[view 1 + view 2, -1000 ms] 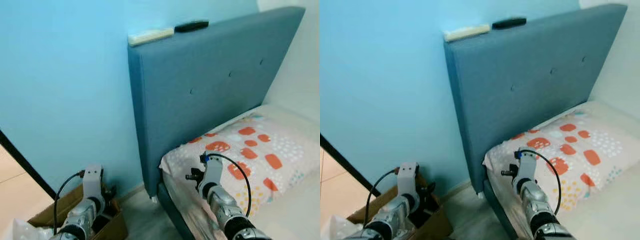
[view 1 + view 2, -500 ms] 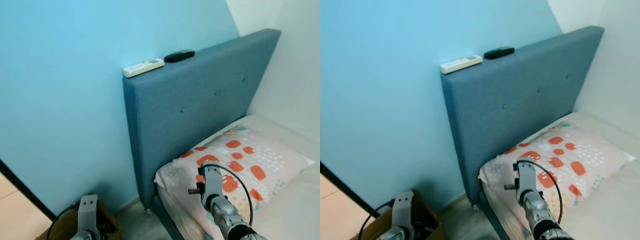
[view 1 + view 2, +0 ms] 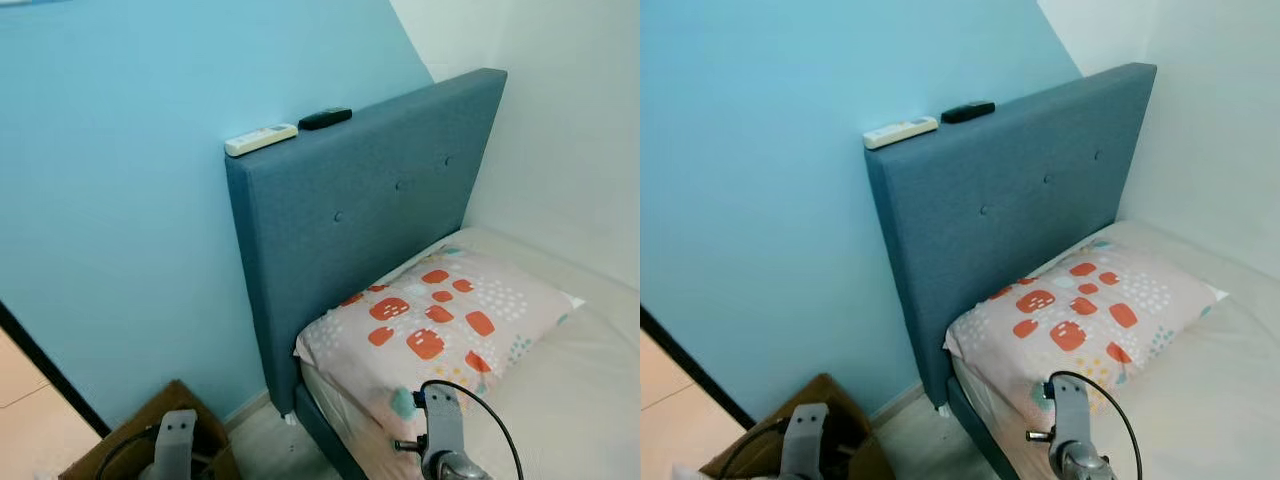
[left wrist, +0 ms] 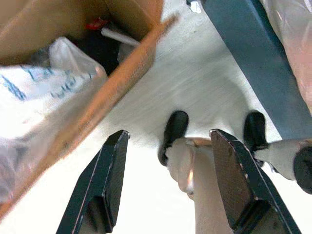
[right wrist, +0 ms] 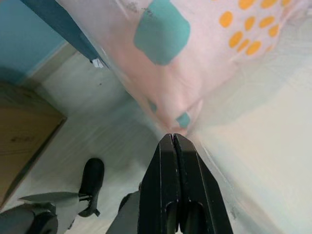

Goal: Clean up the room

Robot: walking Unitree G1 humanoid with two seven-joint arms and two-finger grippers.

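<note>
A white remote (image 3: 260, 139) and a black remote (image 3: 325, 118) lie on top of the blue headboard (image 3: 370, 210), high above both arms. A pillow with orange patches (image 3: 440, 320) rests on the bed under the headboard. My left gripper (image 4: 168, 133) hangs open and empty over the pale floor beside an open cardboard box (image 4: 122, 73) that holds a plastic bag (image 4: 44, 102). My right gripper (image 5: 173, 139) is shut with nothing in it, low by the bed's side next to the pillow's edge (image 5: 185, 63).
The cardboard box (image 3: 150, 430) sits on the floor against the blue wall, left of the bed. A white wall runs along the bed's far side. My own black feet (image 4: 174, 131) stand on the floor between box and bed frame (image 4: 253, 58).
The camera has lifted and swung, so the headboard and remotes sit lower and further left in the picture. Both arms have sunk toward the bottom edge. The grippers hold the same states.
</note>
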